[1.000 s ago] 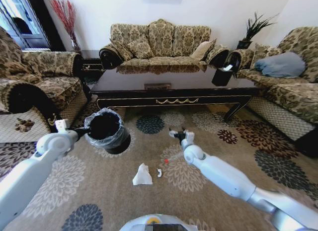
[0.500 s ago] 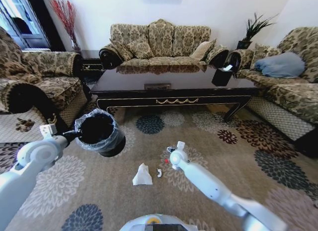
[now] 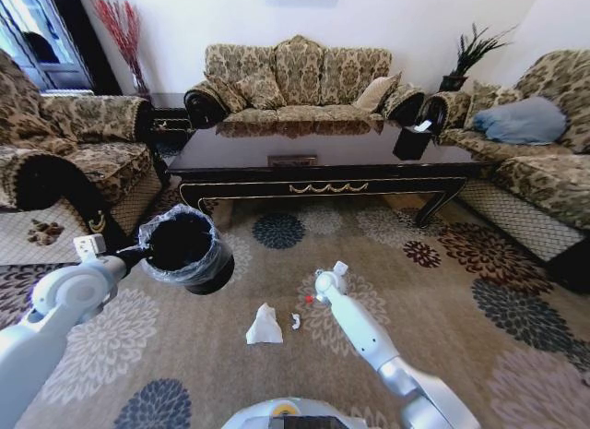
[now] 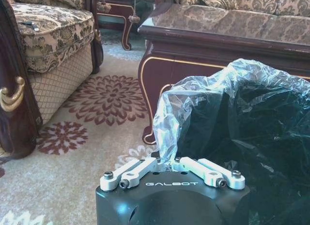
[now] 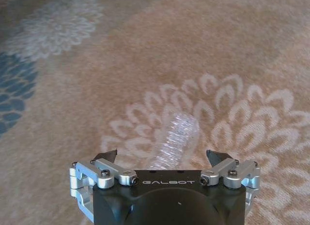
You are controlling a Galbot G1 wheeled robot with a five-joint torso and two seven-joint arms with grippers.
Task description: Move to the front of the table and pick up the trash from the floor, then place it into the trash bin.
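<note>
The trash lies on the patterned carpet (image 3: pixel 442 291) in front of the table: a crumpled white tissue (image 3: pixel 265 326), a tiny white scrap (image 3: pixel 295 321) just beside it, and a clear ribbed plastic bottle (image 5: pixel 175 140) whose red cap (image 3: pixel 308 299) shows next to the right arm's wrist. The trash bin (image 3: pixel 187 248), round and black with a translucent grey bag ruffled over its rim, is held off the floor to the left of the litter. The left tool (image 4: pixel 172 163) is clenched on the bin's bag-covered rim, its arm reaching forward from the lower left with the bin mouth tilted toward the camera. The right arm stretches forward and down over the carpet, and the right tool (image 5: pixel 162 158) hangs directly above the bottle with its jaws spread wide, one dark fingertip (image 5: pixel 107 156) on each side of the bottle and not touching it. The tabletop (image 3: pixel 318 148) is glossy dark wood with a gold scroll ornament along its front edge and curved legs; a small black container (image 3: pixel 412 138) with white paper stands near its right end. Floral upholstered sofas (image 3: pixel 300 83) surround the table on three sides, and a blue cushion (image 3: pixel 521 120) lies on the right one.
</note>
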